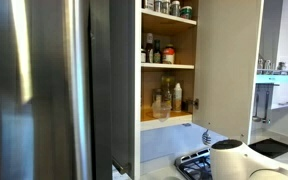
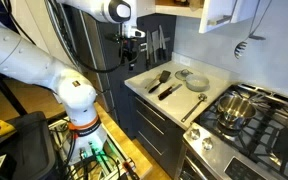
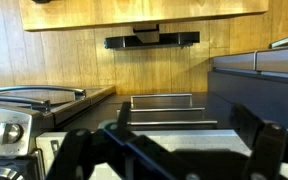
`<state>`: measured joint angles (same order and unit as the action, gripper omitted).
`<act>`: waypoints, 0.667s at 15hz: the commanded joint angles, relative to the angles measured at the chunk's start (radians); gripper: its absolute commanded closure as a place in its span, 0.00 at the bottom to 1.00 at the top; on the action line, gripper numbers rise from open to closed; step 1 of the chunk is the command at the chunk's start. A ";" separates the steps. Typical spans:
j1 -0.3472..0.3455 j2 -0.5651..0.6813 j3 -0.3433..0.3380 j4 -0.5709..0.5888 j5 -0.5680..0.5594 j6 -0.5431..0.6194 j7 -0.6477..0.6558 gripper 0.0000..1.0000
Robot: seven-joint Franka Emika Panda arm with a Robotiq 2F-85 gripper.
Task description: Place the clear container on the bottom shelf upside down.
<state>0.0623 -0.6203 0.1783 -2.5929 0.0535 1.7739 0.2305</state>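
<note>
Gripper (image 3: 164, 150) — wrist view: fingers (image 3: 259, 140) stand wide apart, nothing between them. In an exterior view the gripper (image 2: 131, 55) hangs above the far left end of the pale counter (image 2: 174, 100), near 2 black utensils (image 2: 162, 84) lying there.

Clear container (image 1: 161, 104) — on the bottom shelf (image 1: 174, 122) of the open cupboard, toward the shelf's left, in front of the amber bottles (image 1: 167, 88). 1 small white bottle (image 1: 178, 97) is just to its right (which way up the container sits cannot be told, too small).
</note>
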 commanded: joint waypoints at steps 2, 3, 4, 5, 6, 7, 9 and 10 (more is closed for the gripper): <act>0.007 0.002 -0.007 0.001 -0.004 -0.001 0.003 0.00; 0.007 0.003 -0.007 0.001 -0.004 -0.001 0.003 0.00; 0.007 0.003 -0.007 0.001 -0.004 -0.001 0.003 0.00; 0.007 0.003 -0.007 0.001 -0.004 -0.001 0.003 0.00; 0.007 0.003 -0.007 0.001 -0.004 -0.001 0.003 0.00; 0.011 0.001 -0.013 0.008 -0.007 0.001 -0.017 0.00; 0.001 0.014 -0.017 0.044 -0.044 0.004 -0.045 0.00; 0.003 0.016 -0.021 0.063 -0.059 0.013 -0.069 0.00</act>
<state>0.0619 -0.6173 0.1739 -2.5759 0.0390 1.7764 0.2073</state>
